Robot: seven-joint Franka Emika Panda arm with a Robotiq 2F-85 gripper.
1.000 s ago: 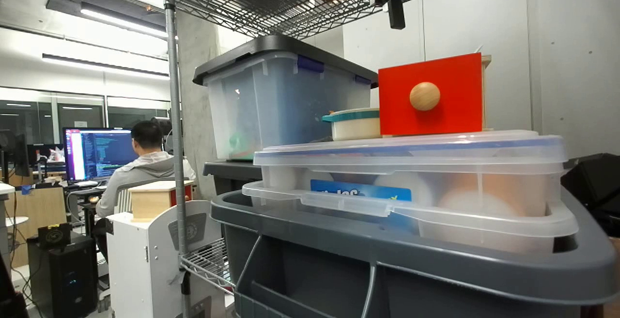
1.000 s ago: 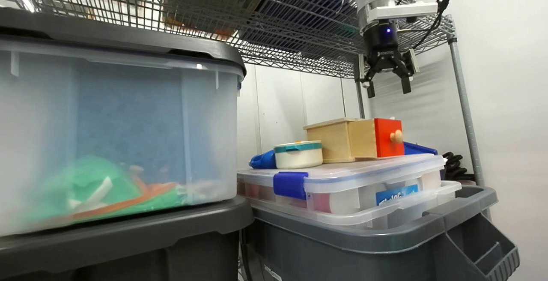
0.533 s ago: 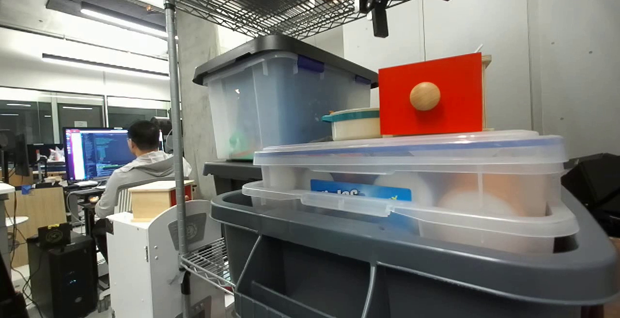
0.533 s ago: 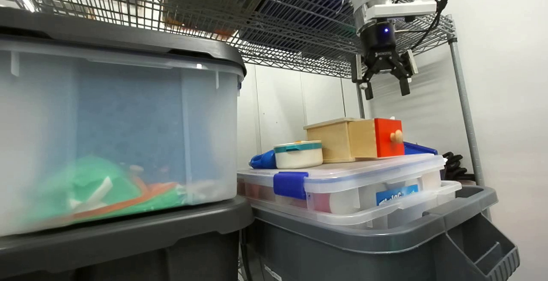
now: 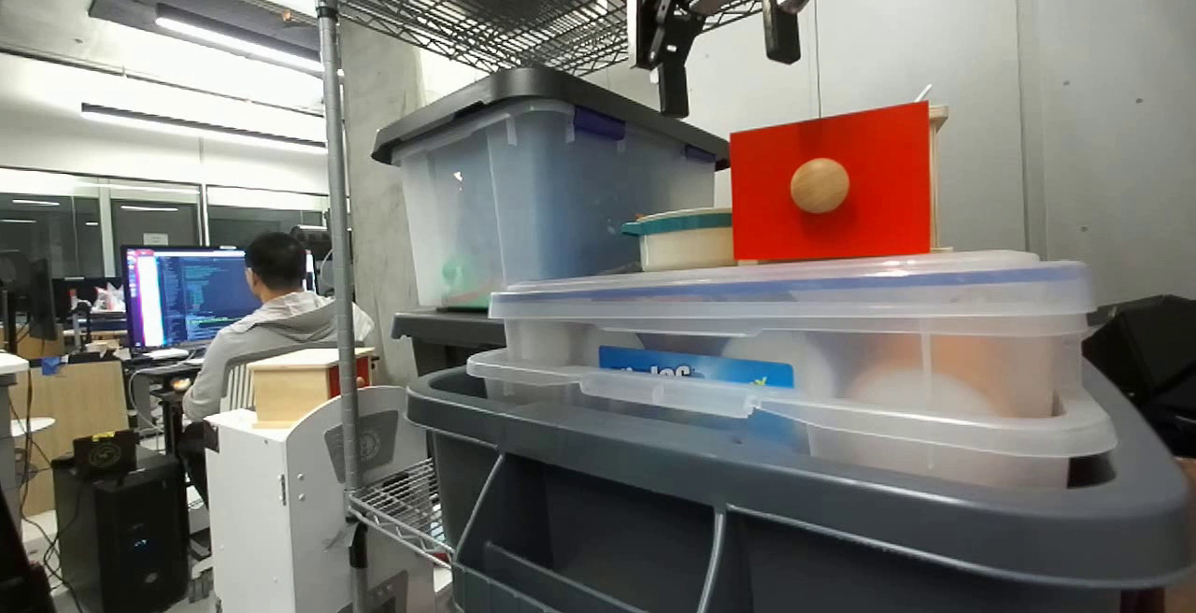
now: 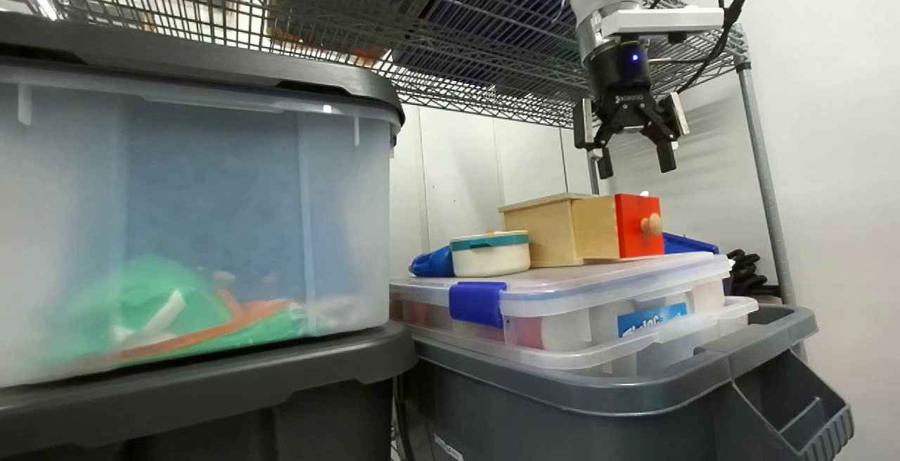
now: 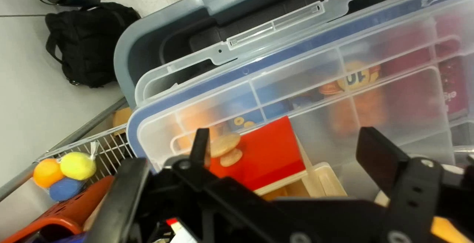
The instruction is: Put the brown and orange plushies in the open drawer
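Note:
The wooden box (image 6: 538, 232) has its drawer pulled out; the drawer's red front (image 5: 832, 141) with a round wooden knob (image 5: 819, 186) shows in both exterior views. In the wrist view the red front (image 7: 259, 150) lies between the fingers, with an orange-brown patch (image 7: 276, 194) inside the drawer that I cannot identify. My gripper (image 6: 636, 164) is open and empty, above the drawer; it also shows in an exterior view (image 5: 728, 82). An orange thing (image 7: 444, 230) is partly hidden behind a finger. I cannot make out a brown plushie in any view.
A round teal-rimmed container (image 6: 490, 257) stands beside the box on a flat clear bin (image 5: 785, 314), above a grey tote (image 5: 804, 473). A tall clear bin (image 5: 561, 192) stands near. A wire shelf (image 6: 422, 46) hangs overhead. Fabric balls (image 7: 64, 172) lie aside.
My gripper has moved down and, in an exterior view, to the left, closer above the drawer. It stays open. The drawer and the box have not moved.

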